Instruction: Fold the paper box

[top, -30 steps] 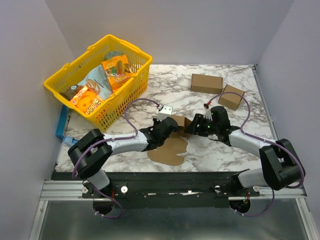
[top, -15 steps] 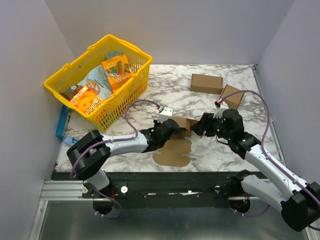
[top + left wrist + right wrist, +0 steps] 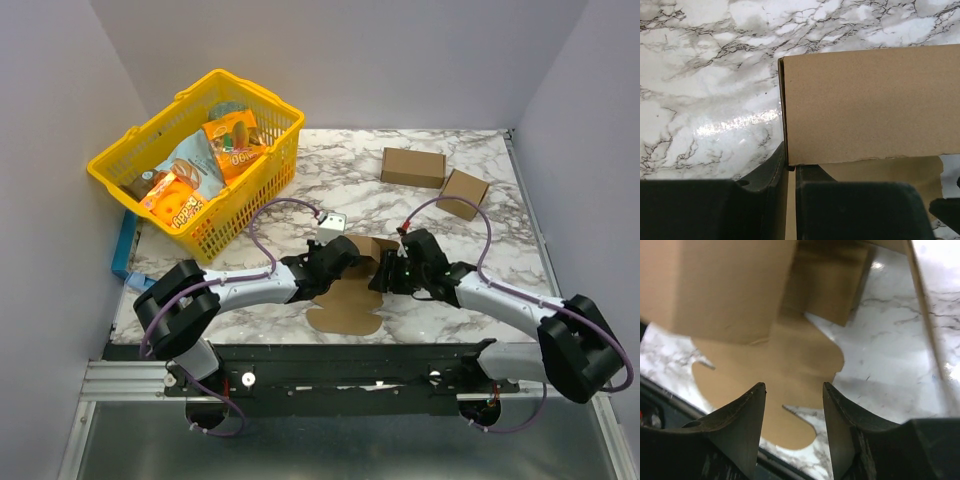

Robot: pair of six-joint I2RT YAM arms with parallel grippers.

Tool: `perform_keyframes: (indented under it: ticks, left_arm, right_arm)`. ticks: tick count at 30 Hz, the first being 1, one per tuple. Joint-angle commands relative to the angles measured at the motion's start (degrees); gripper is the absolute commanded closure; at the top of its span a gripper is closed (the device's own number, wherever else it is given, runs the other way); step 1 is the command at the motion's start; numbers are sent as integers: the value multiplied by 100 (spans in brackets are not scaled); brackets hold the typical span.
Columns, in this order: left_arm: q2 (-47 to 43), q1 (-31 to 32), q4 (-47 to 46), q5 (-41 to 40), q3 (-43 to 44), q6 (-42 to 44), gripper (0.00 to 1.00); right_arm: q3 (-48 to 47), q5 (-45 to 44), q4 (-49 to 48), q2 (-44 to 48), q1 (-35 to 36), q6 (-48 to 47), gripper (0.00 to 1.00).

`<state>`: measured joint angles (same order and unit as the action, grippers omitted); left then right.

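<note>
Seems early going. Lying mid-tabletop (image 3: 350,170) before both arms: plain brown die-cut cardboard paper box (image 3: 348,300), one wall raised, pinched in closed left gripper (image 3: 790,170). Right gripper (image 3: 792,386) open, empty. Yet to fold: the flat remainder.

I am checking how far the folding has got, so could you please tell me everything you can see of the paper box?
The paper box is a plain brown cardboard die-cut sheet, only partly folded. One panel stands upright from a crease, while a flap with rounded tabs lies flat on the marble table toward the near edge. The left hand is pinched shut on the upright panel's lower corner. The right hand hangs open over the flat flap; whether it touches cannot be told.
</note>
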<state>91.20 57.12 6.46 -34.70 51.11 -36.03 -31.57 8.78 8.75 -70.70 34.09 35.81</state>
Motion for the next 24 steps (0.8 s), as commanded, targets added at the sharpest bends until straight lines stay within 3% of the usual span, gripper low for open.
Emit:
perform_keyframes:
  ticks: [1,13,21,24]
  left_arm:
    - [-67,9,259,103,13,-132,86]
    - [-58,9,224,191,-14,-97,87]
    - [-49,9,207,209,4,-71,87]
    - [-23,9,207,218,22,-62,87]
  right_arm:
    - [11,-604,-681,-321,-139,303,44]
    - [301,-1536,-1832,-1077,-192,400,47]
    - [626,-1511,-2843,-1254,-236,242,48]
    - [731,-1388,-3037,-1123,-236,198,53]
